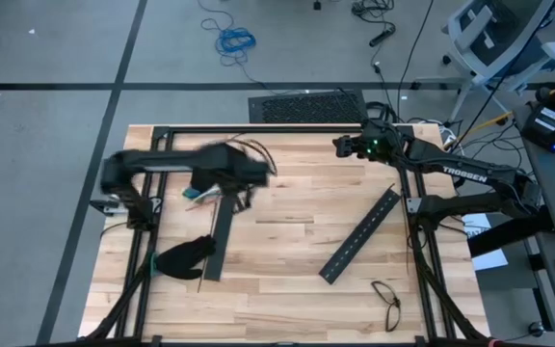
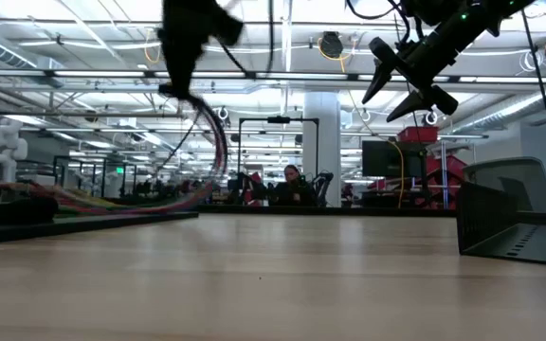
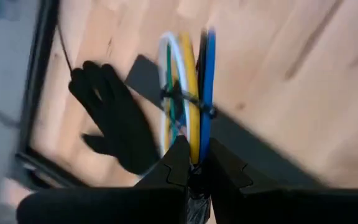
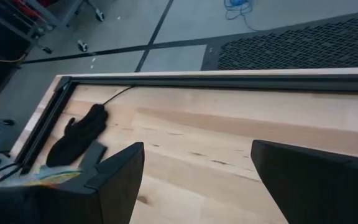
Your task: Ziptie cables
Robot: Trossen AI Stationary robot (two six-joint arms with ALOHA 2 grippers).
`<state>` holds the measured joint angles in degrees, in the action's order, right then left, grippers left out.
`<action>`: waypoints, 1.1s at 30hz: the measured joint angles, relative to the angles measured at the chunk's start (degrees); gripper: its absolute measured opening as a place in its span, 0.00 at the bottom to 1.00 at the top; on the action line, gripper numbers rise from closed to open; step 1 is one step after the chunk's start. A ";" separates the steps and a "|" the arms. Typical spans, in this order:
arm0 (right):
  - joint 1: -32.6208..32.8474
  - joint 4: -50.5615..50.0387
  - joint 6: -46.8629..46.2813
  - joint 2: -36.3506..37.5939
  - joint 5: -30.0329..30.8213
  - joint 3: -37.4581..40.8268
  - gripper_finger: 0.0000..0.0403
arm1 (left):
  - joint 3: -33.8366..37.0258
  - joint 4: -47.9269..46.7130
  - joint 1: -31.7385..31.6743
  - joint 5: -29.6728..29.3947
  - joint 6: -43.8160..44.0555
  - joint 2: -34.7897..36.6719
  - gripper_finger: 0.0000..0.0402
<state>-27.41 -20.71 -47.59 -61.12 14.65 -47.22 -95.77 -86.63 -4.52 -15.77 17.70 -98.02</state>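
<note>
1. Left gripper (image 3: 194,165) pinched tight on the cables (image 3: 188,93), lifted off the counter (image 1: 287,241) over its left-rear part; wires hang in a loop from the jaws, and the low view shows the rest trailing down to the counter surface.
2. Bundle = thin wires, white, green, yellow, blue in the left wrist view, w/ a thin dark ziptie (image 3: 188,99) looped across them; can't tell if it's cinched.
3. Right gripper (image 4: 194,174) wide open, holding nothing, raised over the counter's rear-right corner, well apart from the bundle.
4. Handling, my guess: wires light, floppy, smooth-jacketed, likely to splay or slip past each other. Best hold = close beside the ziptie, where the strands are gathered.
5. Ziptie looks stiff-ish but very thin; the tail would need a firm fingertip pinch.
6. Other stuff: pale wood-plank counter w/ black frame; black glove (image 1: 183,256), soft and limp; two black bars, the right one slotted, rigid.
</note>
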 joint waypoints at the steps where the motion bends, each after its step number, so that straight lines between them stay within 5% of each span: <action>1: 0.28 -0.04 -0.40 0.00 0.02 0.00 0.73 | -0.02 0.69 0.05 -0.80 -2.30 -3.12 0.08; 6: 1.73 1.03 -1.21 0.00 0.01 0.00 0.73 | -0.02 8.43 0.05 0.60 -12.45 -16.31 0.08; 12: 2.11 1.27 -1.27 0.04 -0.02 0.02 0.73 | -0.13 22.22 0.22 9.73 -18.13 -22.60 0.11; 17: 2.09 1.25 -1.25 0.05 -0.04 0.02 0.73 | -0.22 31.79 0.13 10.52 -18.60 -23.49 0.23; 20: 2.09 1.25 -1.21 0.04 -0.04 0.02 0.73 | -0.24 36.40 0.04 15.80 -17.87 -23.49 0.30; 33: 2.02 2.25 0.90 0.04 -2.99 0.02 0.73 | -4.15 44.03 -0.30 26.51 -10.49 -23.49 0.64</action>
<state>-25.39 -18.46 -46.69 -61.08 11.66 -47.20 -99.92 -42.61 -4.82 10.74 7.22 -121.51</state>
